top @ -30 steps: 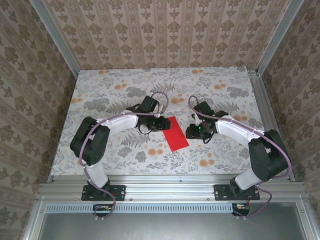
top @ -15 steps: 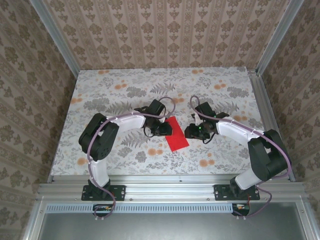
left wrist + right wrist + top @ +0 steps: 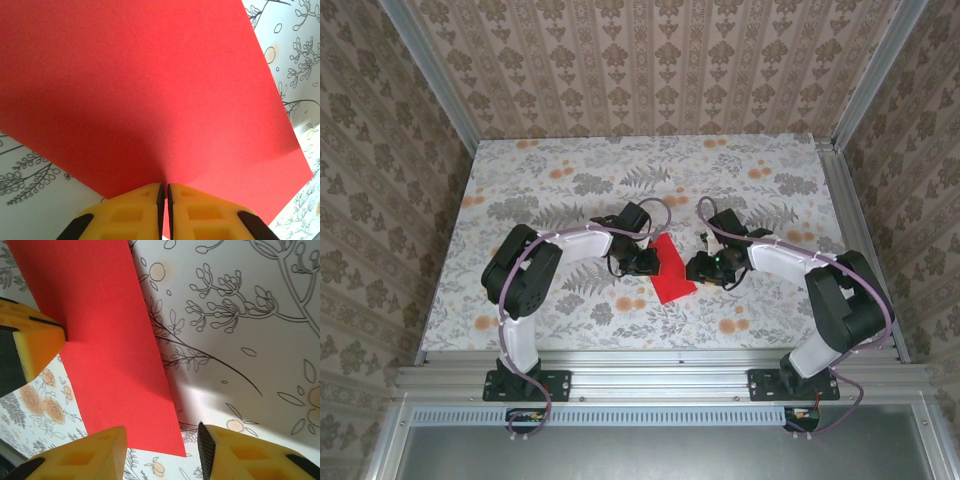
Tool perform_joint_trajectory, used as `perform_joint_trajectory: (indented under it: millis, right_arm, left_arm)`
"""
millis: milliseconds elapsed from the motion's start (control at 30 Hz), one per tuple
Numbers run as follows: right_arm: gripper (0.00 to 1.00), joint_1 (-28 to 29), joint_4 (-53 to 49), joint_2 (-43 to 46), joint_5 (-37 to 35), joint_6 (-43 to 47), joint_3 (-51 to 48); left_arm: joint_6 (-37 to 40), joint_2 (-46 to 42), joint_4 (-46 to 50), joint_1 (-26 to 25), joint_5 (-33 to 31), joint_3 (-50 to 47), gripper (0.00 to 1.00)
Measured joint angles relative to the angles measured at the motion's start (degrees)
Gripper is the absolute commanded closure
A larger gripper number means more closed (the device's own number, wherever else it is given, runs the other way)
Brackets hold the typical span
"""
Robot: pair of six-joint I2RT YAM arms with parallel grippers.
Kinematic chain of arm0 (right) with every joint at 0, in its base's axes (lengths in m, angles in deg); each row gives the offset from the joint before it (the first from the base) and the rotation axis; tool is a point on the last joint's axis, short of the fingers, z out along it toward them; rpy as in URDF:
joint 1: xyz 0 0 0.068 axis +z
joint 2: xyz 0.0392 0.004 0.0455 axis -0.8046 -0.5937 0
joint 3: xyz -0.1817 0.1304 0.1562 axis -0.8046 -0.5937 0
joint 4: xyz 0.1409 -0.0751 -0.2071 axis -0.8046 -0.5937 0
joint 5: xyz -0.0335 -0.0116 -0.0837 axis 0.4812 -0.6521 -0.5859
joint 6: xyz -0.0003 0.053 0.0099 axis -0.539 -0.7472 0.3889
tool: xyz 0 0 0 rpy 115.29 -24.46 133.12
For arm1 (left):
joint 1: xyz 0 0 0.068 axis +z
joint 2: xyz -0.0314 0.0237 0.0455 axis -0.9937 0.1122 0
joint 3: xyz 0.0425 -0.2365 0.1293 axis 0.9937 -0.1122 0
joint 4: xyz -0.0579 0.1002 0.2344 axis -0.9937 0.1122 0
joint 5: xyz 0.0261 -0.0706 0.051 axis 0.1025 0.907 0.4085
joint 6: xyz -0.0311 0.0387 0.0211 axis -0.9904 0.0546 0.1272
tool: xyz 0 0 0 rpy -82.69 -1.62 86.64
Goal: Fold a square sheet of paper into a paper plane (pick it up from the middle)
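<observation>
Spreads grey leaves and orange blooms across the table [image 3: 540, 170]. Bears the square sheet of paper [image 3: 672, 276], red, near mid-table.

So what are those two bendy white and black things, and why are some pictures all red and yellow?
They are two robot arms bolted to a flowery table. One camera looks down from above. Each arm also carries a small camera at its wrist, so those close-ups show its yellow fingers. A red sheet of paper lies on the table between the arms. The left gripper is pinched shut on its edge. The right gripper is open by the opposite edge, holding nothing.
</observation>
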State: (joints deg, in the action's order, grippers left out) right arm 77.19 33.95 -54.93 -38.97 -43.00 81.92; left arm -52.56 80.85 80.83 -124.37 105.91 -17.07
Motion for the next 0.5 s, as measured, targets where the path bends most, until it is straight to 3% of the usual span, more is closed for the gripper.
perform_joint_trajectory:
  millis: [500]
  right_arm:
    - [0.57, 0.07, 2.54, -3.34, 6.91, -1.05, -1.05]
  left_arm:
    - [0.17, 0.0, -1.14, 0.42, 0.55, -0.85, 0.87]
